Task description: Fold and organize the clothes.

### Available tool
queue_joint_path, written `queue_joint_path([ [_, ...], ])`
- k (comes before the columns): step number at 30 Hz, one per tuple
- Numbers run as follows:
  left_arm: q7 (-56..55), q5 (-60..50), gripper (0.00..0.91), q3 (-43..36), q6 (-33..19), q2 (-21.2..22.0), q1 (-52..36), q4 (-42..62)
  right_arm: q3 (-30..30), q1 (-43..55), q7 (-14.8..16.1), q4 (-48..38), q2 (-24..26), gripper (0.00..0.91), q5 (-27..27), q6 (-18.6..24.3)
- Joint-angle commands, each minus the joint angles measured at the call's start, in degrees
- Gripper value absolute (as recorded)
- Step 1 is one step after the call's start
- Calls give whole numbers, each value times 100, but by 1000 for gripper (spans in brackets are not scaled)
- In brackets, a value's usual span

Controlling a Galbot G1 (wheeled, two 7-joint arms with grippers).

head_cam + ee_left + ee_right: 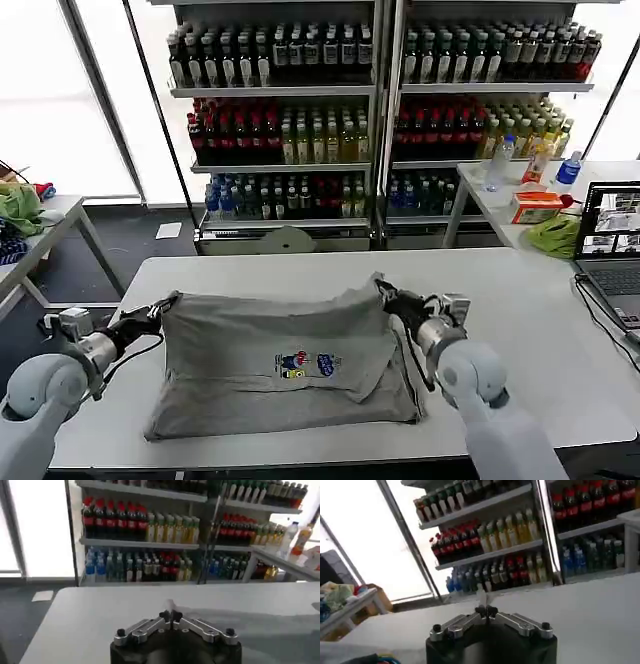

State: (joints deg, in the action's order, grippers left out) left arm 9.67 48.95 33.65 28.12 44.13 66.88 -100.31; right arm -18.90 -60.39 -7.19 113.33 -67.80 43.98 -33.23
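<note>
A light grey shirt (250,350) with a small multicoloured chest print (305,364) lies across the white table (520,330). Its far edge is raised and pulled taut between my two grippers. My left gripper (158,308) is shut on the shirt's far left corner. My right gripper (392,297) is shut on the far right corner, where the cloth bunches. In the left wrist view the left gripper (170,615) pinches a thin sliver of grey cloth (170,604). In the right wrist view the right gripper (486,611) likewise holds a narrow strip of cloth (482,597).
An open laptop (610,240) with its cable sits at the table's right edge. A bright green cloth heap (555,235) lies on the side table behind it, and another green heap (20,205) on a table at the left. Shelves of bottles (300,140) stand behind.
</note>
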Motion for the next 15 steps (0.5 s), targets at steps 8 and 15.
queue_joint_path([
  [8,51,-631,10,1174,137,313,2464,-1481,-532,-2466,145,1388,340,0,-283,5],
  [15,103,-1069,353,950,126,499,2890,-1540,-474,-2829,293,1301,311,907,-630,7],
])
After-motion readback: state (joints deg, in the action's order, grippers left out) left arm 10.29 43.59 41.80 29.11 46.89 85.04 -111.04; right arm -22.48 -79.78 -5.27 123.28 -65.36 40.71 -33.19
